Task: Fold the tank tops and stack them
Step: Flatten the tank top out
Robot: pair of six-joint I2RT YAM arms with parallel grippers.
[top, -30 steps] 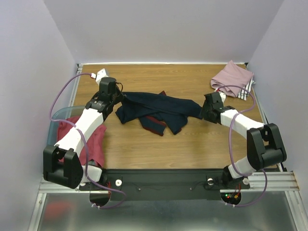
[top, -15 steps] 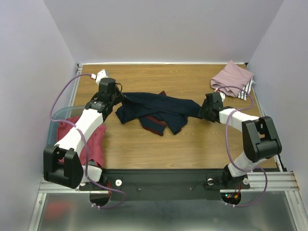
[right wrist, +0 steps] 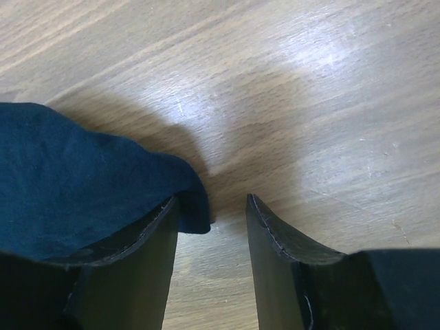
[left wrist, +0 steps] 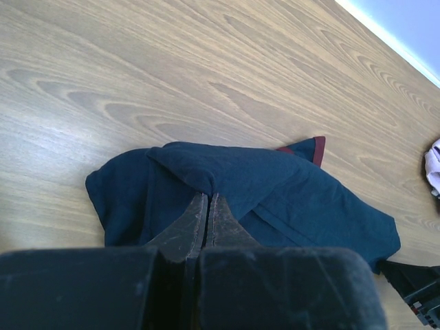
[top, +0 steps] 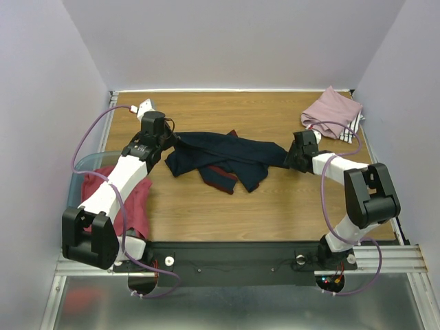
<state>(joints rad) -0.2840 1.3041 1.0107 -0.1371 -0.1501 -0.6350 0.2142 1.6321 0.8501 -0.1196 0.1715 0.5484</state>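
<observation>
Top external view: we saw the navy jersey [top: 223,158] bunched around the middle of the surface [top: 275,206], drawn out sideways between the two arms. Maroon trim [top: 221,177] showed along its near folds. The left arm [top: 127,175] reached to the jersey's left end and the right arm [top: 371,199] to its right end.

Left wrist view: the left jaws were pressed together with no gap, pinching a fold of the navy cloth at their tips. The cloth rose to a ridge there. The rest spread away over the wood, with a maroon-edged corner on the far side.

Right wrist view: the right jaws stood apart, gripping nothing. The jersey's edge lay behind the finger [right wrist: 130,254] on the left of that view, and one corner hung into the gap. The other finger [right wrist: 282,261] was bare, and wood showed between the two.

Other tops, from the top view:
- The dusty pink one [top: 332,110] lay at the far right corner, well apart from the jersey.
- The white black-striped one [top: 355,129] lay under the pink one, with only its near edge showing.
- The red ones [top: 113,196] were heaped at the left edge by the teal tub [top: 78,168], partly hidden under the left arm. We couldn't tell how many were in the heap, or how much of it sat inside the tub rather than on the wood.
</observation>
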